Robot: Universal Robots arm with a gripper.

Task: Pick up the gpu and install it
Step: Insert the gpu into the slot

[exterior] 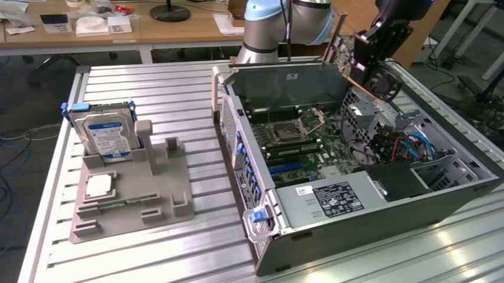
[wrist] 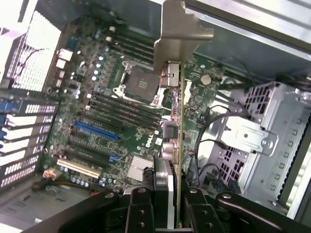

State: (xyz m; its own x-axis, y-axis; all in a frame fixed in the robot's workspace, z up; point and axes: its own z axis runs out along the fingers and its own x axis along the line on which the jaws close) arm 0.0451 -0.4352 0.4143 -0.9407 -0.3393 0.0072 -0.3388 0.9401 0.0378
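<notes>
My gripper (exterior: 383, 36) is shut on the gpu (exterior: 372, 69), a flat card with a black cooler and round fan (exterior: 386, 83). I hold it in the air over the back right corner of the open computer case (exterior: 354, 233). In the wrist view the gpu (wrist: 177, 141) appears edge-on between my fingers (wrist: 141, 209), its silver end bracket (wrist: 181, 34) pointing away from me. Beneath it lies the green motherboard (wrist: 107, 111), with a blue slot (wrist: 95, 130) and a row of black slots. The card hangs clear of the board and touches no slot.
A grey parts holder (exterior: 130, 200) at the exterior view's left carries a silver hard drive (exterior: 106, 132), a processor chip (exterior: 98, 186) and a narrow memory stick (exterior: 118, 204). Inside the case are a perforated drive cage (wrist: 265, 141), loose cables (exterior: 409, 146) and a power supply (exterior: 331, 200).
</notes>
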